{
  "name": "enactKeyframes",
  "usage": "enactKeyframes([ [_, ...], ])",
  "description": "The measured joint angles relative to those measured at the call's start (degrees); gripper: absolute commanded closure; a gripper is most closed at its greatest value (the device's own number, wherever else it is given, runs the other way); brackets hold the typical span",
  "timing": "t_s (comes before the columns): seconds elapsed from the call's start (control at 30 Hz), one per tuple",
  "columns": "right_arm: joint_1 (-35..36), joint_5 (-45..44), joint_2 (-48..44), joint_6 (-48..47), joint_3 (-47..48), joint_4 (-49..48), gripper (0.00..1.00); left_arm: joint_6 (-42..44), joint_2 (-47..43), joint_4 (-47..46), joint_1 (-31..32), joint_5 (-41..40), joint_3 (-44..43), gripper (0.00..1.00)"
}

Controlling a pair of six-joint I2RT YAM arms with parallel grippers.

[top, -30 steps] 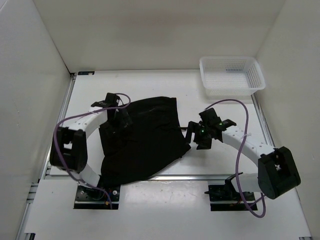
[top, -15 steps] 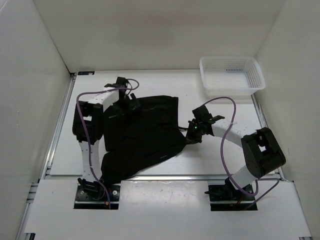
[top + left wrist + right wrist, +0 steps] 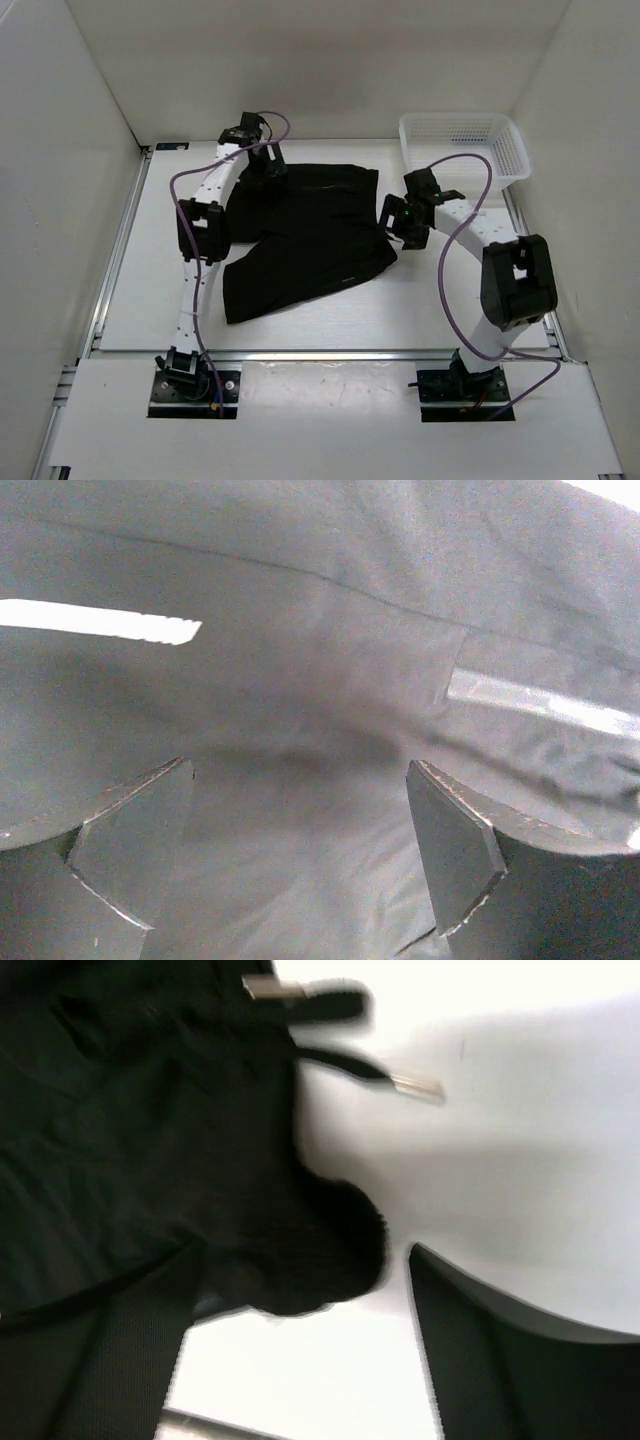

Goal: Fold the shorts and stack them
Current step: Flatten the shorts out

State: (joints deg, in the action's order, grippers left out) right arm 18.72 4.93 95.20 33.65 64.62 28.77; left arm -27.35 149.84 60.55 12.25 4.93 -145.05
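Observation:
The black shorts [image 3: 310,240] lie spread across the middle of the table, waistband toward the right. My left gripper [image 3: 268,165] is at their far left corner. In the left wrist view it [image 3: 300,820] stands open just above the cloth [image 3: 320,680], with nothing pinched between the fingers. My right gripper [image 3: 393,213] is at the shorts' right edge. In the right wrist view it [image 3: 300,1260] is open. A bunched lump of the cloth [image 3: 300,1250] sits between the jaws near the left finger, with a gap to the right finger [image 3: 480,1360]. The drawstring [image 3: 310,1000] trails onto the white table.
A white mesh basket [image 3: 465,150] stands at the far right corner, just behind the right arm. White walls close in the table on the left, the back and the right. A metal rail [image 3: 330,352] runs along the near edge.
Both arms have reached toward the far side and the shorts have moved with them, away from the near edge, now flatter. The right gripper closed on the cloth and has opened again.

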Motion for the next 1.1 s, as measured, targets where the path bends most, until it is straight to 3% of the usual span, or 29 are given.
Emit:
enactKeyframes([
  [0.07, -0.79, -0.94, 2.56, -1.66, 3.82, 1.09, 0.01, 0.92, -2.91, 0.33, -0.52, -0.90, 1.27, 0.00],
  [0.17, -0.98, -2.12, 2.86, -2.80, 6.01, 1.36, 0.01, 2.36, -11.56, 0.70, -1.68, -4.11, 6.88, 0.00],
  [0.27, -1.03, -2.97, 0.04, -3.10, 4.55, 1.66, 0.02, 3.39, -26.32, 0.74, -2.75, -8.48, 16.85, 0.00],
  [0.4, -1.09, -3.56, -10.01, -3.10, -3.45, 1.77, 0.20, 2.69, -52.50, -2.19, -3.56, -11.93, 38.32, 0.00],
  [0.5, -1.09, -3.45, -17.90, -2.80, -9.86, 2.10, 0.32, -0.22, -70.93, -2.47, -3.08, -11.45, 56.06, 0.10],
  [0.53, -1.09, -3.41, -19.98, -2.64, -11.76, 2.49, 0.45, -1.88, -75.84, -2.75, -2.71, -10.91, 61.96, 0.18],
  [0.6, -1.07, -3.23, -22.95, -2.60, -15.17, 2.73, 0.66, -5.81, -83.87, -1.97, -1.86, -9.29, 72.87, 0.49],
  [0.63, -1.07, -3.21, -23.98, -2.40, -16.76, 3.08, 0.80, -7.91, -86.36, -2.10, -1.33, -8.20, 77.75, 0.59],
  [0.7, -1.09, -3.13, -25.03, -2.23, -18.91, 3.63, 0.88, -12.35, -91.03, -1.18, -0.42, -5.05, 87.91, 0.77],
  [0.8, -1.09, -3.06, -24.85, -2.23, -19.87, 4.52, 0.91, -18.34, -97.33, 0.55, 0.42, -1.07, 98.07, 0.77],
  [0.83, -1.09, -3.04, -24.76, -2.29, -19.87, 4.39, 0.91, -19.89, -99.43, 0.85, 0.52, 0.07, 100.06, 0.62],
  [0.9, -1.09, -2.49, -24.63, -2.40, -19.85, 4.26, 0.65, -21.75, -102.25, 0.28, 0.59, 2.14, 102.77, 0.33],
  [0.93, -1.09, -1.84, -24.52, -2.38, -19.82, 4.22, 0.45, -22.51, -102.66, -0.35, 0.61, 3.23, 103.80, 0.24],
  [0.97, -1.09, -1.01, -24.28, -2.45, -19.76, 4.11, 0.15, -22.99, -102.09, -1.07, 0.68, 3.93, 104.48, 0.12],
  [1.1, -1.09, 3.45, -21.44, -2.51, -18.86, 2.75, 0.08, -23.96, -93.50, -5.99, 1.03, 4.92, 107.12, 0.09],
])
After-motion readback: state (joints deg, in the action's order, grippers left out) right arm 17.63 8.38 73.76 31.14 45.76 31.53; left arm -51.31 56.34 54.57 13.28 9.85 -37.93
